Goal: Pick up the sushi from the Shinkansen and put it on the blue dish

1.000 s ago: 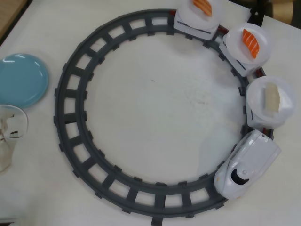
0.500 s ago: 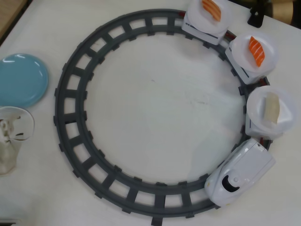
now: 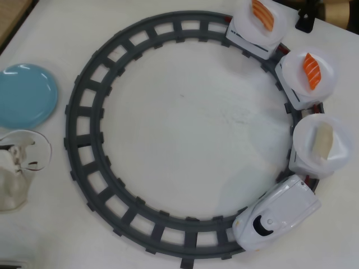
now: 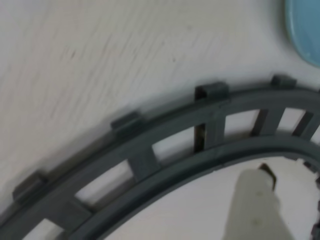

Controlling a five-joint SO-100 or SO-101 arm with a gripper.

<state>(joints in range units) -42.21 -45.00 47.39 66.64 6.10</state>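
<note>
A grey circular toy track (image 3: 84,168) lies on the white table (image 3: 185,123), and on its right side in the overhead view stands a white Shinkansen train (image 3: 276,212) with three white cars behind it. Each car carries a white plate with one piece of sushi: a salmon nigiri (image 3: 262,14) on the top car, a second salmon nigiri (image 3: 312,70) on the middle car, and a pale white nigiri (image 3: 321,140) on the car just behind the locomotive. The blue dish (image 3: 25,95) sits outside the track at the left edge, well apart from the train. The hand (image 3: 14,168) shows at the lower left, just below the dish and across the ring from all the sushi; whether it is open or closed cannot be told. The wrist view shows a curve of track, a corner of the blue dish, and one pale finger (image 4: 257,205) over the table.
</note>
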